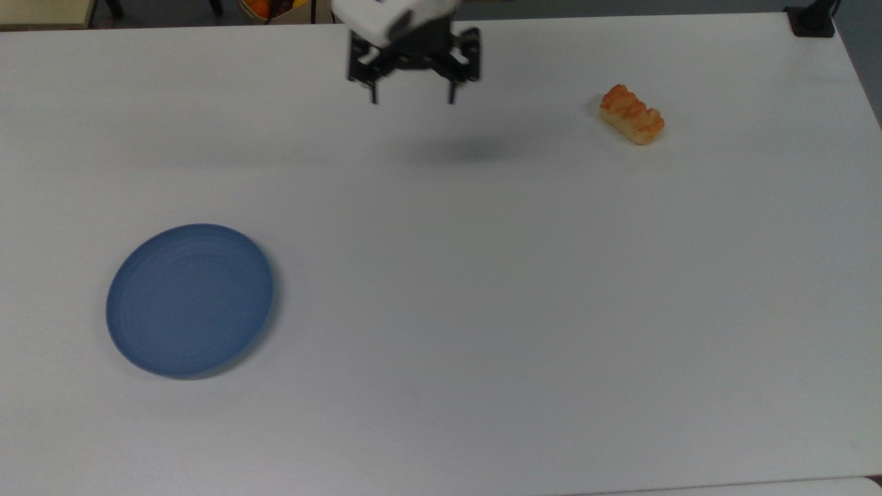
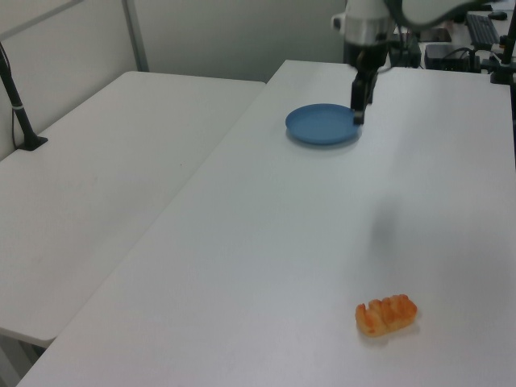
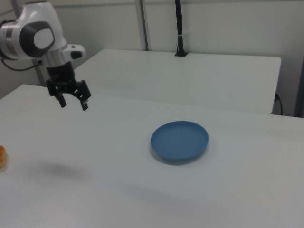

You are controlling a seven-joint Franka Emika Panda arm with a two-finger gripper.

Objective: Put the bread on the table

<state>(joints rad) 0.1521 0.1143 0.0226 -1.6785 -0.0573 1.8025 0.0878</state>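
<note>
The golden-orange bread lies by itself on the white table, toward the top view's upper right; it also lies near the bottom of the left view and at the right view's left edge. My gripper hangs open and empty above the table, far to the left of the bread in the top view. In the left view the gripper hangs in front of the blue plate. In the right view the gripper is raised well above the tabletop.
A round blue plate rests on the table at the top view's lower left, with nothing on it. A second white table stands alongside. A black post rises at the back of the right view.
</note>
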